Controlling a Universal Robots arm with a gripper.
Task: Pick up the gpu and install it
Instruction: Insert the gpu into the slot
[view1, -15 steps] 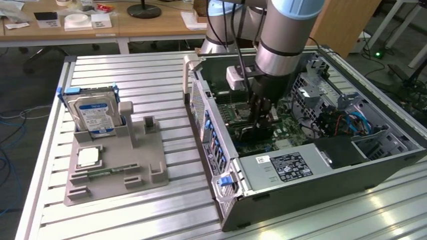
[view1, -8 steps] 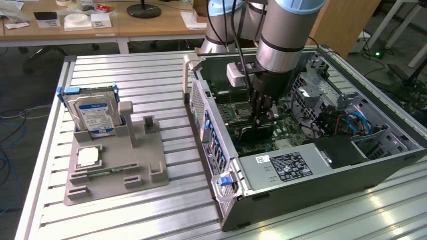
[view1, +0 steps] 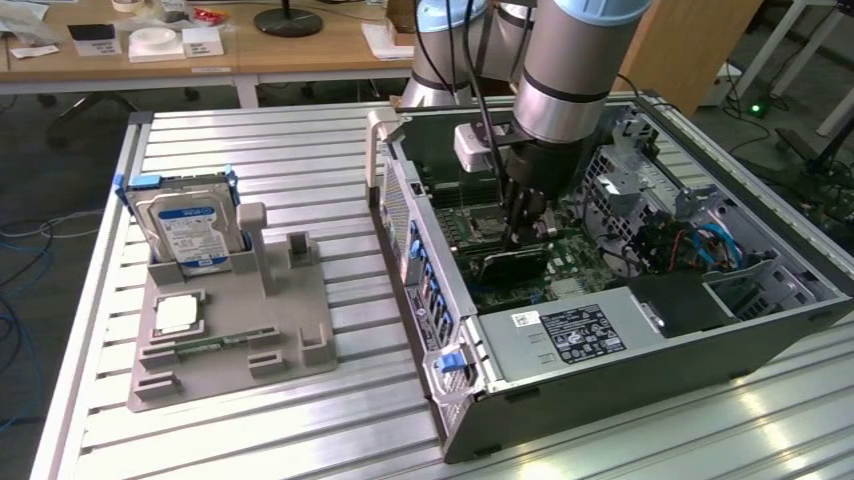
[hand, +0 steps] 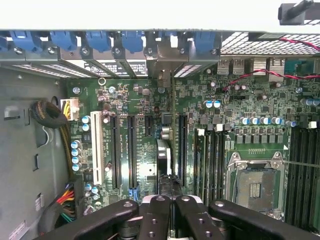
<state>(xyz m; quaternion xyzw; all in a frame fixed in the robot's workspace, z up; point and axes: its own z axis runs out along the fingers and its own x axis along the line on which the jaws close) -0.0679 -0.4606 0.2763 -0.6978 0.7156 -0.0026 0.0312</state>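
Note:
The gpu (hand: 164, 155) stands on edge in a slot of the green motherboard (hand: 145, 165), its metal bracket against the case's rear slots. In the exterior view it shows as a dark card (view1: 514, 265) low in the open computer case (view1: 400, 200). My gripper (view1: 523, 235) reaches down into the case directly over it. Seen from the wrist, the gripper (hand: 172, 197) is shut, its two black fingers (hand: 155, 210) meeting right above the card's upper edge. I cannot tell whether they touch the card.
On the exterior view's left a grey holder (view1: 234, 340) carries a blue-labelled hard drive (view1: 187, 225), a processor (view1: 178, 315) and a memory stick (view1: 200, 347). The power supply (view1: 574, 335) and drive cage (view1: 641, 180) crowd the case. Cables (hand: 52, 117) lie beside the board.

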